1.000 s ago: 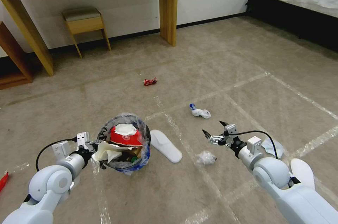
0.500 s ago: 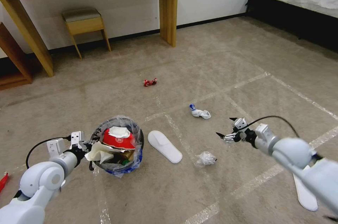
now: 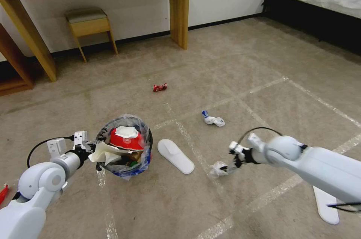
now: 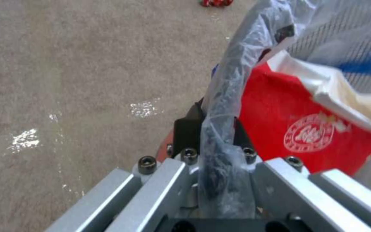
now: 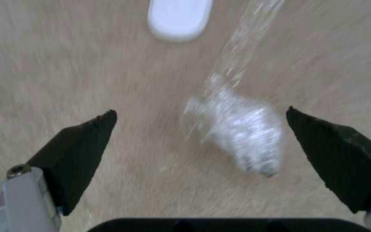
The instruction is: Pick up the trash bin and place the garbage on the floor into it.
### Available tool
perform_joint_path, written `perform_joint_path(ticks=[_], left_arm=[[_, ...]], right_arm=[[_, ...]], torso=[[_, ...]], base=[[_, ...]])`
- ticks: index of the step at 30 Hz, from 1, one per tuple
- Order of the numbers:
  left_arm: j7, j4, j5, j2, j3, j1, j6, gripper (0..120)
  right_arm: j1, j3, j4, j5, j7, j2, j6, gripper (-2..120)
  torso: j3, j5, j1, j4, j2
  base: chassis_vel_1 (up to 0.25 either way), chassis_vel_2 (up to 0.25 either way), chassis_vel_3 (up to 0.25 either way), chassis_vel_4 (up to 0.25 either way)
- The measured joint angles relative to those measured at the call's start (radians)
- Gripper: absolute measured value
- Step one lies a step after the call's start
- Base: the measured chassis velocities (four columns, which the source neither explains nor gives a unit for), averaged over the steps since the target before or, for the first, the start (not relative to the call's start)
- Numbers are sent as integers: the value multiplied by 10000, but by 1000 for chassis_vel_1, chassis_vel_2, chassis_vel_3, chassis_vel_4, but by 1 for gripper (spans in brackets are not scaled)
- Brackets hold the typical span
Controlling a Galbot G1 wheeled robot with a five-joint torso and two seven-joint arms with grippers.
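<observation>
Right claw (image 5: 200, 141) lower, over one wad (image 5: 241, 135)

The trash bin (image 3: 124, 145) is held up at the left, with a slipper sole (image 3: 175, 155) on the floor just to its right, a crumpled bag (image 3: 219, 168) farther right, a tissue (image 3: 213, 119) behind that, and a wrapper (image 3: 160, 87) farthest back.

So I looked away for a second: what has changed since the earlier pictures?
The right tool swung down and toward the middle, and now hangs open around the clear crumpled plastic on the floor, not yet gripping it. The left tool drifted slightly left with the trash bin, still clamped on its rim. The white slipper sole, blue-white tissue and red wrapper lie where they were.
</observation>
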Motion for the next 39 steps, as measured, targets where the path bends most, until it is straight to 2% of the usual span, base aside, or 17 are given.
perform_joint_path(ticks=[2, 3, 4, 5, 10, 20, 27, 39], left_arm=[[99, 11, -41, -40, -164, 34, -32, 1], [99, 11, -41, -40, -164, 34, -32, 1], [151, 17, -57, -55, -262, 79, -73, 1], [211, 29, -82, -74, -326, 115, -95, 1], [225, 39, -86, -204, -451, 160, -161, 1], [249, 31, -82, -281, -548, 249, -193, 1], [308, 10, -62, -349, -703, 455, -221, 1], [383, -11, -21, -418, -709, 557, -271, 1]], right_arm=[[622, -1081, -752, -139, 16, 780, -130, 100], [622, -1081, -752, -139, 16, 780, -130, 100], [963, -1575, -1180, -399, -49, 1158, -158, 100], [1371, -2103, -1534, -831, -271, 1431, -98, 100], [1684, -2446, -2468, -1868, -509, 1876, 135, 100], [1615, -2547, -3012, -2259, -531, 2299, 199, 100], [949, -2305, -3378, -2576, -34, 2547, 58, 100], [366, -1853, -3714, -2266, 713, 2892, -125, 100]], torso=[[3, 26, 1, 4, -1], [3, 26, 1, 4, -1], [1, 9, 0, -6, 0], [2, 16, 1, -3, -1], [1, 15, 0, -2, 0], [0, 17, 0, -2, 0], [0, 15, 0, -4, 0], [0, 15, -1, -2, 0]], base=[[0, 0, 0, 0], [0, 0, 0, 0], [0, 0, 0, 0], [0, 0, 0, 0], [0, 0, 0, 0], [0, 0, 0, 0], [0, 0, 0, 0], [0, 0, 0, 0]])
